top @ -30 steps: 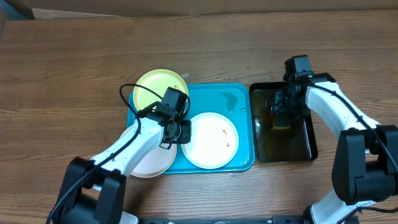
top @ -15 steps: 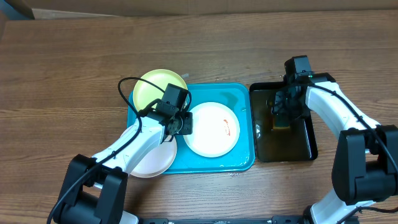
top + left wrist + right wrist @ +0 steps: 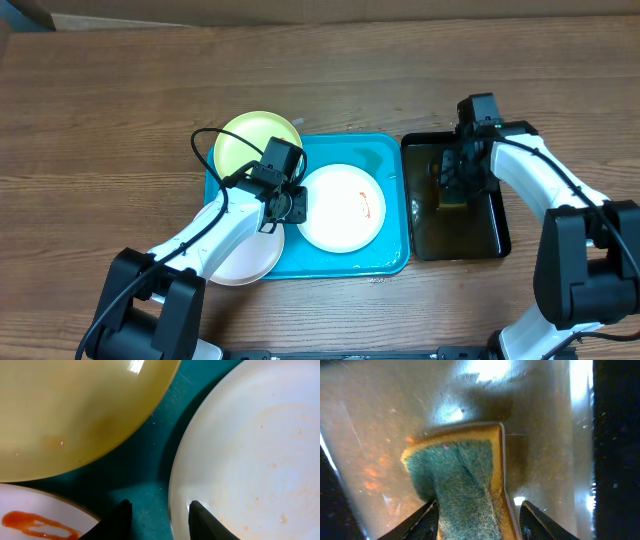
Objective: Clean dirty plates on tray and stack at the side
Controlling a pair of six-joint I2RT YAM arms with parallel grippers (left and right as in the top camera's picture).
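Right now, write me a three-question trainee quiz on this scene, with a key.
1. True or false: the right gripper grips the sponge over the black tray.
2. The back-left plate is: A lime-green; B red; C black.
3. Fill in: the sauce-smeared white plate lies on the ____ tray.
Key: 1 false; 2 A; 3 turquoise.

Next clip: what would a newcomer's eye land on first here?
The turquoise tray at mid-table, with a white plate on it carrying a red sauce smear and a lime-green plate over its far-left corner. To its right, the right gripper is open over a green sponge in the black tray.
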